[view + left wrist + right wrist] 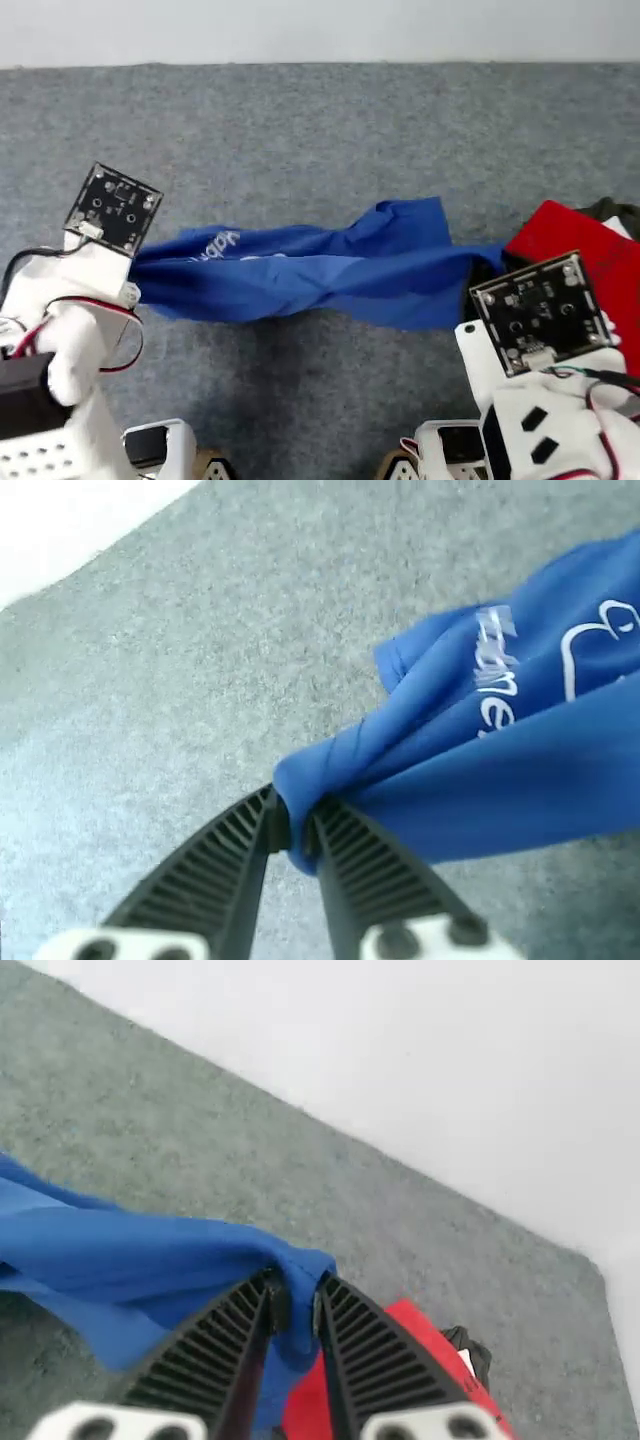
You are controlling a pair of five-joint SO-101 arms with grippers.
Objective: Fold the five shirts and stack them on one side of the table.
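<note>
A blue shirt (310, 265) with white print hangs stretched between the two arms above the grey table. My left gripper (297, 828) is shut on its left end, the cloth (480, 750) bunched between the black ribbed fingers (232, 850). My right gripper (295, 1305) is shut on the other end of the blue shirt (130, 1260). In the high view the left arm (85, 290) stands at the shirt's left end and the right arm (535, 320) at its right end. A folded red shirt (585, 245) lies at the right edge, partly under the right arm.
A dark garment (615, 212) peeks out behind the red shirt (400, 1325) at the far right. The grey carpet-like table top (320, 130) stretches back to a white wall (320, 30).
</note>
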